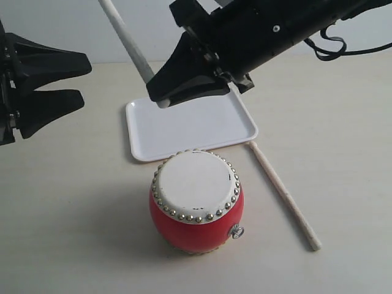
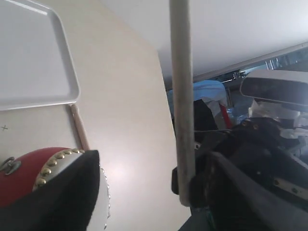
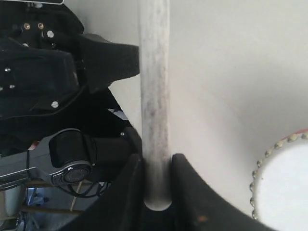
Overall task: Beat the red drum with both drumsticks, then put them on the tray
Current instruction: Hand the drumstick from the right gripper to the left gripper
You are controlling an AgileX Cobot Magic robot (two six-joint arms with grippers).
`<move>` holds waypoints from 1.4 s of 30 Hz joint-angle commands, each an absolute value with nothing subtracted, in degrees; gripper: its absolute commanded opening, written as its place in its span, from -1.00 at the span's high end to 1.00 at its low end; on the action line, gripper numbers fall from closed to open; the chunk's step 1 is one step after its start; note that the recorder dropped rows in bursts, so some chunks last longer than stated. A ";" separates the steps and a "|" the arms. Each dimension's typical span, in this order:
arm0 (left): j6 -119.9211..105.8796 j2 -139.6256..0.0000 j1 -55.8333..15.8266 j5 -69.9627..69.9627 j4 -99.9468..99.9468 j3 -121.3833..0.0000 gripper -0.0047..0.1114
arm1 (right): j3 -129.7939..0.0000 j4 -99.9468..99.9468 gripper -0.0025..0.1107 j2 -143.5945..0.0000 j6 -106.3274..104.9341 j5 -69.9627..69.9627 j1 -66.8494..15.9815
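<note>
- The right gripper [image 1: 160, 97] is clenched on a drumstick [image 1: 130, 43] near its end, high over the tray [image 1: 202, 125]. The stick slants up and to the left.
- That arm hides the tray's far edge.
- The left gripper [image 1: 84, 79] hangs released and empty, left of the tray.
- The other drumstick [image 1: 285, 196] lies on the table [image 1: 73, 214] just right of the red drum [image 1: 196, 229], one end near the tray's corner.
- The drum stands upright just in front of the tray.

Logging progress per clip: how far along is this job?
Done: nothing on the tray yet; whether the red drum was beaten cannot be told. In hand: the right tool grips one drumstick above the tray. The left tool is open, empty. Left: pass that stick to the left tool, pick up the other drumstick, lying on the table beside the drum, beat the drum with both if that is not yet done, then put both on the tray.
</note>
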State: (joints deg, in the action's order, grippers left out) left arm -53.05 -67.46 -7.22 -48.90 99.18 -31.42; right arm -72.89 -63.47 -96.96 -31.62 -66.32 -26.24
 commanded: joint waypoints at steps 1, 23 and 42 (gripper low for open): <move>-52.46 -67.78 -7.46 -50.39 99.95 -31.83 -0.15 | -72.99 -64.55 0.96 -98.82 -30.75 -65.76 -29.74; -50.17 -67.78 -7.46 -51.13 99.95 -29.24 -0.15 | -72.99 -72.06 0.96 -100.87 -30.97 -60.13 -34.71; -42.24 -67.78 -7.46 -51.13 99.95 -29.24 -0.15 | -72.91 -74.08 0.96 -100.87 -30.83 -58.78 -39.04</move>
State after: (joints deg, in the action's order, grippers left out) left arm -44.72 -67.70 -7.22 -50.53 99.39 -29.56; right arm -72.89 -73.97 -100.89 -30.65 -58.99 -37.21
